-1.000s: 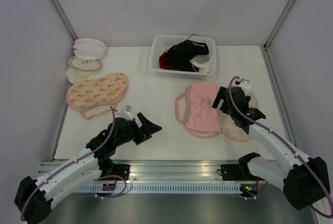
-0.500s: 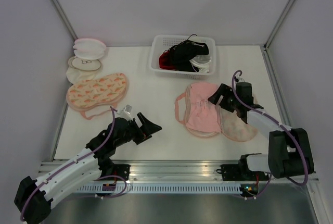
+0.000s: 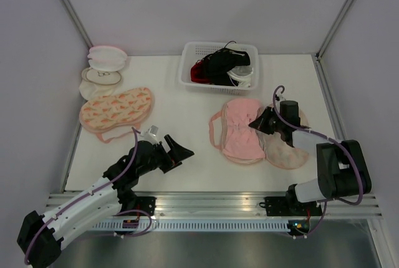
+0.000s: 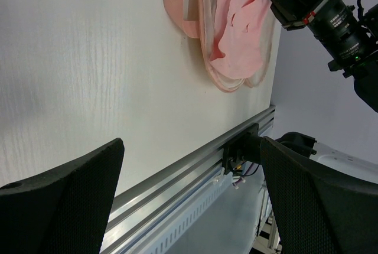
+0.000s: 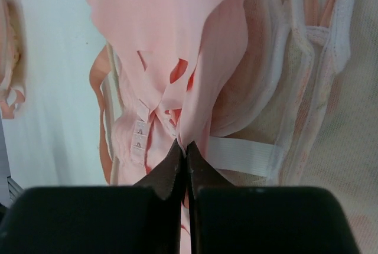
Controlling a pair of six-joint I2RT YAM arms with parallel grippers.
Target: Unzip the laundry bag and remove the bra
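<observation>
The laundry bag (image 3: 283, 149) lies unzipped and spread flat at the right of the table, its white mesh lining (image 5: 331, 118) facing up. The pale pink bra (image 3: 240, 132) rests on the bag's left half. My right gripper (image 3: 257, 124) is shut on a fold of the bra (image 5: 159, 41), with the tips (image 5: 184, 147) pinching the fabric just beside a white elastic band (image 5: 239, 153). My left gripper (image 3: 177, 151) hovers open near the front left, holding nothing. In the left wrist view the bra (image 4: 242, 41) shows far off, beyond that gripper's wide-spread fingers (image 4: 59, 207).
A second, zipped carrot-print bag (image 3: 116, 109) lies at the left. Behind it sit white-and-pink round cases (image 3: 103, 68). A white basket (image 3: 187, 71) of black, red and white garments stands at the back. The metal rail (image 3: 206, 202) runs along the near edge.
My right gripper has swung over the bra's middle and closed on its fabric; it stood open a second ago. The left arm has stayed still.
</observation>
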